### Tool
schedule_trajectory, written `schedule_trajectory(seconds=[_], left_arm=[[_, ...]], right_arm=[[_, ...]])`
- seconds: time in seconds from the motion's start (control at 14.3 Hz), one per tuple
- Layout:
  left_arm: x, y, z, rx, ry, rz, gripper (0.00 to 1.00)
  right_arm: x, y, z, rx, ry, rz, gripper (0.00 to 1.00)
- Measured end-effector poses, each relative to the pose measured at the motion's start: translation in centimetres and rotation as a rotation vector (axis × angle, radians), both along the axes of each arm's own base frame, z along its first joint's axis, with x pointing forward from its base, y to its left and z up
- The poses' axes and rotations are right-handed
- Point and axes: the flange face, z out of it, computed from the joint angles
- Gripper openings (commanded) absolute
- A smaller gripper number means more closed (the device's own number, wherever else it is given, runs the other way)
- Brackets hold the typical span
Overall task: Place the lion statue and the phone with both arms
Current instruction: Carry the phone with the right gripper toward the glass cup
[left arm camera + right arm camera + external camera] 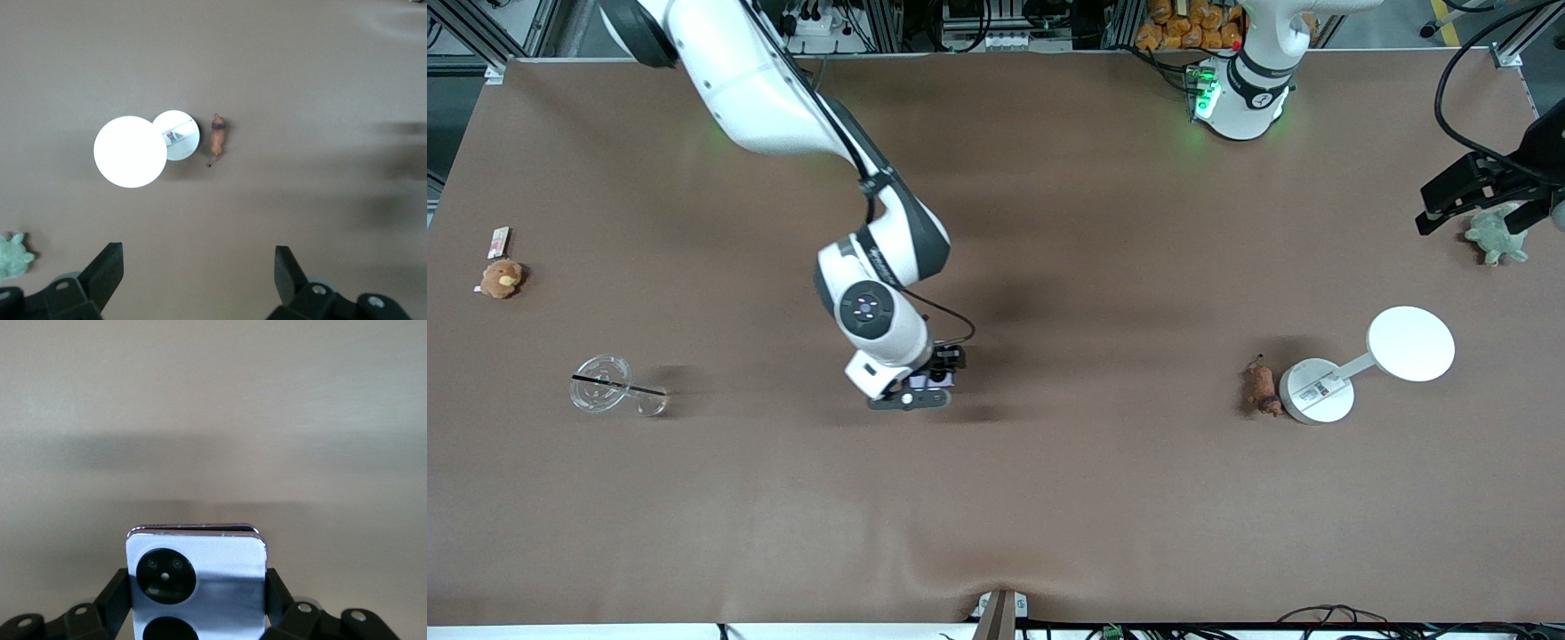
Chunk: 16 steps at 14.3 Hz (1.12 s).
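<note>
I see the right gripper (pixel 929 382) over the middle of the brown worktop (pixel 1049 516), clenched on the phone (pixel 197 583); lilac face with black circles shows between its fingers (pixel 115 597). The lion statue (pixel 1261 389) lies on the worktop toward the left arm's end, just beside the white round-based stand (pixel 1319 391). Farther from the front camera, the left gripper (pixel 1480 200) hangs over the worktop's edge beside a green plush (pixel 1498 236), fingers (pixel 103 272) spread wide, holding nothing.
</note>
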Motion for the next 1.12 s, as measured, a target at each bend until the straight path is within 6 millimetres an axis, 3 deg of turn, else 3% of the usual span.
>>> schedule_trajectory(seconds=[0.21,0.42,0.56,0.91,1.12], left_arm=[[-0.8,0.8,-1.0,-0.004,0.031,0.013,1.0],[-1.2,0.5,-1.0,-0.004,0.042,0.009,1.0],[-1.3,-0.1,-1.0,-0.003,0.045,-0.003,1.0],[-1.5,-2.7,-1.9,0.0,0.065,-0.039,1.0],[-1.6,-3.7,-2.5,0.001,0.078,-0.03,1.0]], right_arm=[[0.7,-4.8,5.2,-0.067,0.068,-0.052,0.4],[1.5,-10.4,7.7,-0.133,0.137,-0.117,0.4],[2.5,-15.0,7.6,-0.156,0.172,-0.12,0.4],[5.3,-28.9,6.0,-0.099,0.21,-0.003,0.41],[6.8,-33.7,2.6,-0.095,0.158,0.029,0.43]])
